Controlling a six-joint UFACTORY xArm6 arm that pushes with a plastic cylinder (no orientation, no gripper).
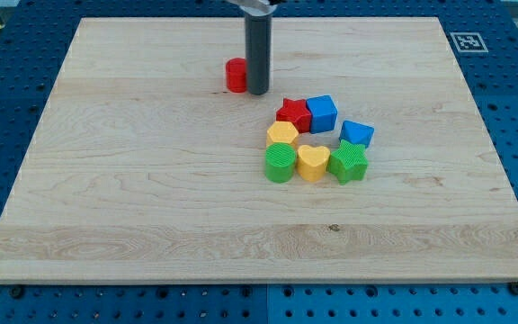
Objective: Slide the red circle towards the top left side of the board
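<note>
Block cluster sat right of counter centre, well clear. My tip touched red circle on its right side, near counter's top edge. Dark rod fitted as end effector, nothing grasped. Push step underway; next move needed leftward, top-left corner shove.

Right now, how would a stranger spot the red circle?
On the wooden board, look toward the view's top, left of centre, where the dark rod stands. The red circle block sits against my tip, on its left, alone, unlike the red star in the cluster.
</note>
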